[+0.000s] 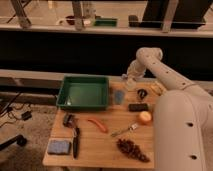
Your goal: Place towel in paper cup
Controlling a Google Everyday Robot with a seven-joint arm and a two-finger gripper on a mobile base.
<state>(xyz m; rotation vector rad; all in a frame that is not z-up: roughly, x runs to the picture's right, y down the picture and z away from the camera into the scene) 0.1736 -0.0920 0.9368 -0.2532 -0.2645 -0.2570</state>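
A small grey-blue paper cup (119, 96) stands upright on the wooden table (100, 150), just right of the green tray. My gripper (129, 83) hangs at the table's back edge, a little above and to the right of the cup. A pale whitish mass shows at the gripper, but I cannot tell whether it is the towel. No towel lies in plain view elsewhere on the table.
A green tray (83, 92) sits at the back left. On the table lie a black block (138, 107), an orange fruit (145, 117), a fork (125, 131), grapes (132, 149), an orange pepper (98, 125), a brush (68, 120), a knife (76, 141) and a blue sponge (59, 146).
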